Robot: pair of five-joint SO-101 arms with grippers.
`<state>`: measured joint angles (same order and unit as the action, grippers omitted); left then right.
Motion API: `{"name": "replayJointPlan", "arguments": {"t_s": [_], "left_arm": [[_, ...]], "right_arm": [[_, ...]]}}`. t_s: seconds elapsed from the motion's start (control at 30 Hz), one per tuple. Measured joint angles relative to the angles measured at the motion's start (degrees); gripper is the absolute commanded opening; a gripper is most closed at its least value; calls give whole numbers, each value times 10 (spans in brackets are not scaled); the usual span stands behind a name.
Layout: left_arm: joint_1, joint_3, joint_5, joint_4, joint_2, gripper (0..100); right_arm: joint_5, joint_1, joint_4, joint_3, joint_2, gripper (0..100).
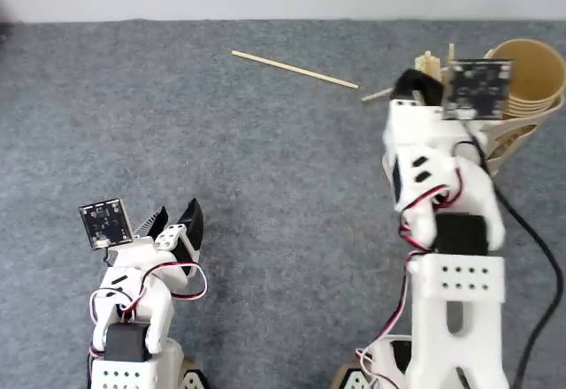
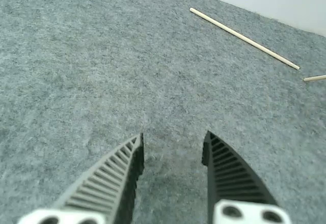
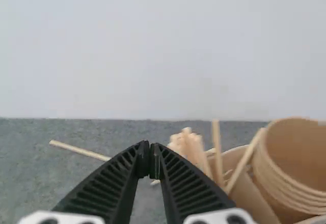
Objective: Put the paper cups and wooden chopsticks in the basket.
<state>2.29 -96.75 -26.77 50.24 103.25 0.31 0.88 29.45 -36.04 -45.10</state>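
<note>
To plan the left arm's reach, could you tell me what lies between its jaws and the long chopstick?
Bare grey mat, in the left wrist view, between the left gripper and the chopstick.

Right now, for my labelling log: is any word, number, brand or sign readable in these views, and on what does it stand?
No readable text.
The paper cups look plain.
The loose chopstick is bare wood.
Any markings on the circuit boards atop the arms are too small to read.

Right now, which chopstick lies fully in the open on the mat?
The long chopstick by the far wall, flat and alone. A second chopstick is partly hidden by the right arm; a bundle stands by the cups.
</note>
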Motion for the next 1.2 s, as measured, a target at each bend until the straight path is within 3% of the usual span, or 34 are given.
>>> {"name": "replayJointPlan", "arguments": {"t_s": [0.1,0.27,0.43,0.57,0.8,1.2], "left_arm": [[0,0,0,0,0,188],[0,0,0,0,0,188],[0,0,0,0,0,188],[0,0,0,0,0,188],[0,0,0,0,0,188],[0,0,0,0,0,188]], "right_arm": [[-4,34,0,33,0,21],[-51,71,79,127,77,147],[-102,84,215,274,182,154],[-137,84,265,375,259,154],[-172,84,274,459,365,154],[-209,86,274,466,434,154]]}}
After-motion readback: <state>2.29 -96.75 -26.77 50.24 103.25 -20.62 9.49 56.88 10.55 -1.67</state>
